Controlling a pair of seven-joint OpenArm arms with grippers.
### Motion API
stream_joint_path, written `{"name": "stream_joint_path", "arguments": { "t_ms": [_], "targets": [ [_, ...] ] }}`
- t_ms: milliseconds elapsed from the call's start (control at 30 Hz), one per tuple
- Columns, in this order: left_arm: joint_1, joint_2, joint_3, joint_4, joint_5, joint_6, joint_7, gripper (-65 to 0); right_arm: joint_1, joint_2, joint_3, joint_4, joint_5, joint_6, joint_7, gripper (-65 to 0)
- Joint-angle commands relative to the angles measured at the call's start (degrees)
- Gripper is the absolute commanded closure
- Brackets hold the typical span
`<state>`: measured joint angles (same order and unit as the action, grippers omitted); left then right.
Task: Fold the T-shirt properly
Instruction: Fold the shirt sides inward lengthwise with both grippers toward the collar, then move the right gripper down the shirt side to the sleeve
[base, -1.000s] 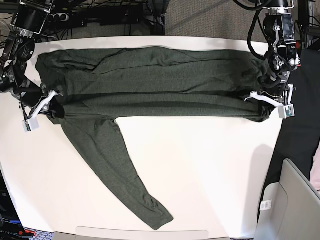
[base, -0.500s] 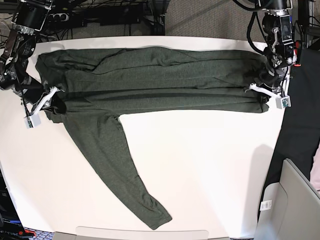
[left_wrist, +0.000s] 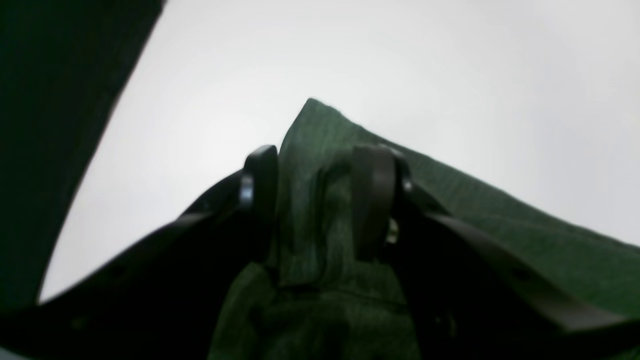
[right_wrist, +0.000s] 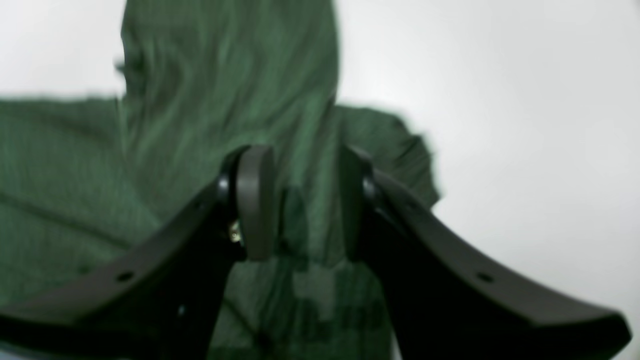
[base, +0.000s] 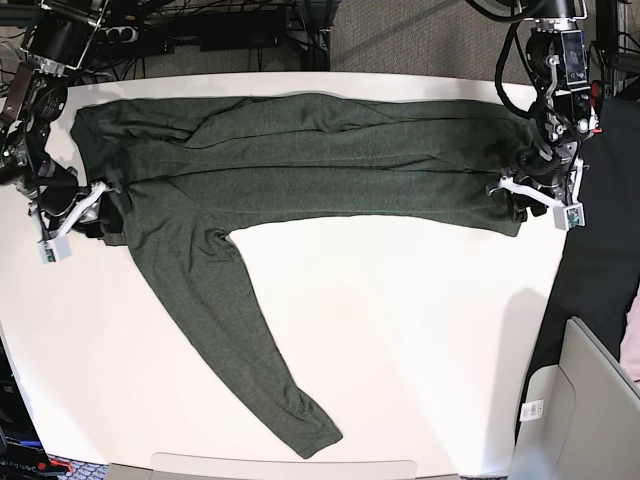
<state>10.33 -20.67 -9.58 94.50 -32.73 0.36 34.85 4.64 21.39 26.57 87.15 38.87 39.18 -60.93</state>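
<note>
Here, in the base view, you see the shirt spread as a wide band across the upper part of the white counter, one long sleeve running diagonally down to the lower middle of the frame. Your left tool sits at the band's right end, your right tool at its left end; both are at the cloth's edge.

In the left wrist view, the left tool has its jaws spread, and a peaked fold of shirt stands between them. The fingers flank the cloth; you cannot tell whether they touch it.

In the right wrist view, which is blurred, the right tool also stands parted, shirt lying under and between the jaws, bare counter at the right of the frame.
</note>
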Motion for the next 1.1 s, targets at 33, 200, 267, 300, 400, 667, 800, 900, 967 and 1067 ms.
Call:
{"name": "stream_joint_path", "arguments": {
  "t_ms": [33, 200, 267, 300, 400, 667, 800, 900, 967, 1067],
  "targets": [
    [-0.61, -0.83, -1.89, 2.86, 0.07, -0.14, -1.22, -24.3, 2.78, 0.90, 0.38, 0.89, 1.00, 0.16, 1.37, -22.3],
    [-0.61, -0.92, -1.89, 4.01, 0.07, -0.14, -1.22, -24.4, 9.03, -0.42, -0.06, -2.01, -0.32, 0.16, 2.77, -22.4],
    [-0.61, -0.92, -1.89, 4.01, 0.07, -0.14, -1.22, -24.4, 12.10, -1.65, -1.38, -4.82, -2.52, 0.16, 4.88, -22.5],
    [-0.61, -0.92, -1.89, 4.01, 0.07, -0.14, -1.22, -24.4, 13.77, -2.18, -2.08, -6.14, -3.93, 0.16, 5.94, -22.5],
    [-0.53, -0.92, -1.89, 4.01, 0.07, -0.14, -1.22, -24.4, 19.40, -4.73, -5.86, -10.71, -10.43, 0.16, 9.37, -22.6],
    [-0.53, -0.92, -1.98, 4.01, 0.07, -0.14, -1.22, -24.3, 32.32, -12.90, -10.44, -26.89, -32.94, 0.16, 22.64, -22.8],
    [-0.53, -0.92, -1.98, 4.01, 0.07, -0.14, -1.22, -24.3, 36.63, -13.87, -10.44, -35.07, -38.92, 0.07, 27.92, -22.8],
    [-0.53, -0.92, -1.98, 4.01, 0.07, -0.14, -1.22, -24.2, 37.86, -13.87, -10.44, -38.76, -40.67, 0.07, 31.52, -22.8],
    [-0.53, -0.92, -1.98, 4.01, 0.07, -0.14, -1.22, -24.2, 38.12, -13.87, -10.44, -39.81, -41.91, -1.33, 33.19, -22.8],
    [-0.53, -0.92, -1.98, 4.01, 0.07, -0.14, -1.22, -24.2, 38.04, -13.61, -10.44, -40.08, -43.40, -6.17, 35.04, -22.8]
  ]
}}
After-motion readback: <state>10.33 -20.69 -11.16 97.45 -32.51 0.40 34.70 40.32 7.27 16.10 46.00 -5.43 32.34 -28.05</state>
